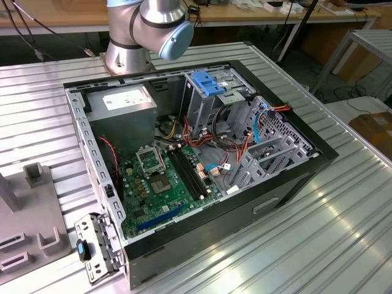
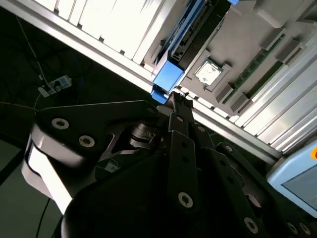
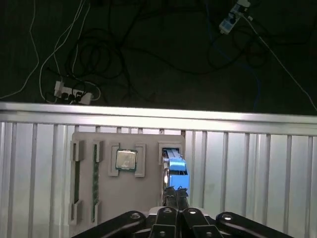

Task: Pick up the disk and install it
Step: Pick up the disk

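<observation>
We find the hand [image 3: 176, 197] seemingly clenched, fingertips [image 3: 171, 199] together at the blue-railed disk [image 3: 174, 166], which stands on edge in a grey holder [image 3: 148, 193] on the bench [image 3: 257, 173]. The exterior view adds the open computer case [image 1: 202, 159].

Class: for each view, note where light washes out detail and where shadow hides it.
Exterior view: glare streaks the ribbed table beside the computer case. Second wrist view: table slats blown white, gripper dark. First wrist view: bright table edge, near-black floor.
</observation>
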Available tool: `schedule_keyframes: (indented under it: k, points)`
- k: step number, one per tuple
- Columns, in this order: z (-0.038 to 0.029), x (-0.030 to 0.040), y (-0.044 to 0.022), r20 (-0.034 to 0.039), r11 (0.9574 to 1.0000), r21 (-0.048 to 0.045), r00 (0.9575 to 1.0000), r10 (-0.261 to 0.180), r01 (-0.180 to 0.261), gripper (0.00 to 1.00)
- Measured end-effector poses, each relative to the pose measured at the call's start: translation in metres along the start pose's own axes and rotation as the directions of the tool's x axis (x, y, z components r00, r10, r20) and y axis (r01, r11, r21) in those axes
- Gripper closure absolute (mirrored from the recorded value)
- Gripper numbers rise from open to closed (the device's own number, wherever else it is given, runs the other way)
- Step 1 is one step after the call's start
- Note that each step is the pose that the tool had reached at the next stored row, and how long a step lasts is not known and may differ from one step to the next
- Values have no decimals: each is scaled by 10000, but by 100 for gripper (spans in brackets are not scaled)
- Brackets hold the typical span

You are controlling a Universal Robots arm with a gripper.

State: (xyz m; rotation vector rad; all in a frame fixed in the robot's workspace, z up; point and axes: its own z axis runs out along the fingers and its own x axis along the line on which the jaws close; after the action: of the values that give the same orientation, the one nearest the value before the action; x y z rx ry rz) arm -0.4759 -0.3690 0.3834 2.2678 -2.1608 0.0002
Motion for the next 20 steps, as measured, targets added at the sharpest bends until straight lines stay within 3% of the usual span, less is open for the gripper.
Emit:
schedule_keyframes:
  k: [4,8,9,13,15,20]
  points:
    - [20,-3,-3,-60,9998,208,10000,10,-8,89]
    - [84,-4,-2,-49,9998,207,10000,37,-36,89]
    - [114,-4,-3,-49,9998,207,10000,46,-45,77]
    - [237,-5,-3,-48,9995,205,9997,222,-221,53]
    - [301,-5,-4,-47,9993,204,9994,329,-328,34]
    - [449,-6,-4,-40,9973,202,9975,707,-706,34]
